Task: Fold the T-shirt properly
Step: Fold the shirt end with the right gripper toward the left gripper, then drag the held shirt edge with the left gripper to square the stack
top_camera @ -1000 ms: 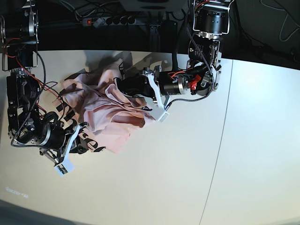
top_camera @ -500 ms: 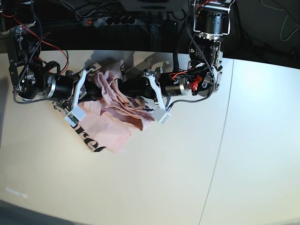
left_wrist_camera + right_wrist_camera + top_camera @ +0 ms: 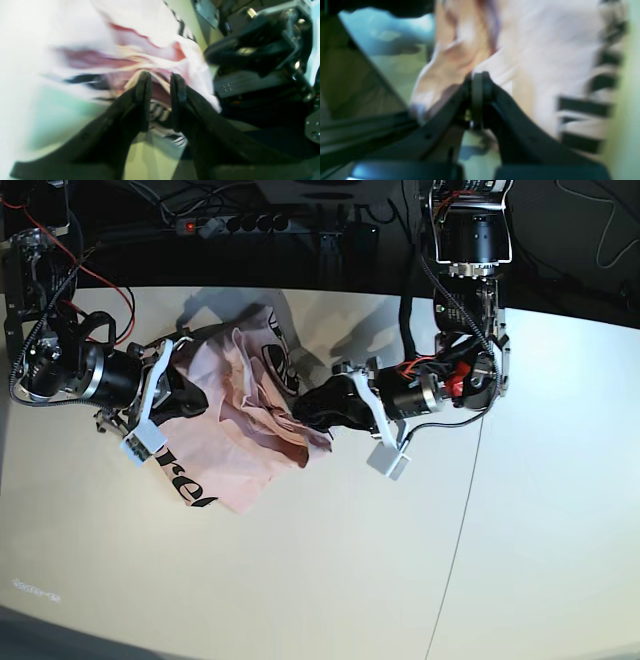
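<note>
One T-shirt (image 3: 245,435), two claws on it, bunched pink on the table (image 3: 330,580) between the arms. The left claw (image 3: 160,82) is at a fold with its black fingers slightly apart; the right claw (image 3: 477,85) is clamped tight on fabric. All the views show the claws; the base view shows the whole crumpled heap and black lettering (image 3: 185,485).

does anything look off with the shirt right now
Yes. The pale pink cotton T-shirt is bunched in a crumpled heap between the right gripper and left gripper, not flat, with black lettering showing at its lower edge.
</note>
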`<state>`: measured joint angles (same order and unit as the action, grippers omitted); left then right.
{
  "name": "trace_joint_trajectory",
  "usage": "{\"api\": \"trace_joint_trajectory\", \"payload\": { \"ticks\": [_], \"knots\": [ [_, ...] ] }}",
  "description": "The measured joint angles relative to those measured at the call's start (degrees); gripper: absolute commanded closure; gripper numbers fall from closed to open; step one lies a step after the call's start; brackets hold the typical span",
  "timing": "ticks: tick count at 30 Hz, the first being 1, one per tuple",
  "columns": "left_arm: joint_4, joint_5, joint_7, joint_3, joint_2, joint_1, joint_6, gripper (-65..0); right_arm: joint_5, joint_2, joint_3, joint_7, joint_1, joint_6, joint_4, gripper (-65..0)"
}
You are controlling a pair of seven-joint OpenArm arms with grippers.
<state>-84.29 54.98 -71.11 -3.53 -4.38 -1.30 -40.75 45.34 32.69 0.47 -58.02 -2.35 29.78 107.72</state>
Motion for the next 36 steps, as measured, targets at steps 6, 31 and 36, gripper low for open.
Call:
{"api": "trace_joint_trajectory", "payload": {
  "ticks": [6,31,36],
  "knots": [
    [-2.3,2.0,-0.2,-1.0,3.9,0.5,0.0,-16.8,-6.6,0.0,2.0,3.2,4.7,0.0,-3.4,0.0],
    [-9.0,-12.3,9.8,14.7,-3.1,3.2,0.1,-16.8,-8.4,-0.3,2.0,5.0,17.0,-0.1,-39.8,0.0],
    [-4.4,-15.5,11.2,14.7,-2.2,3.0,0.1,-16.8,-5.7,-0.4,2.0,3.7,15.2,-0.1,-39.7,0.0]
  ]
}}
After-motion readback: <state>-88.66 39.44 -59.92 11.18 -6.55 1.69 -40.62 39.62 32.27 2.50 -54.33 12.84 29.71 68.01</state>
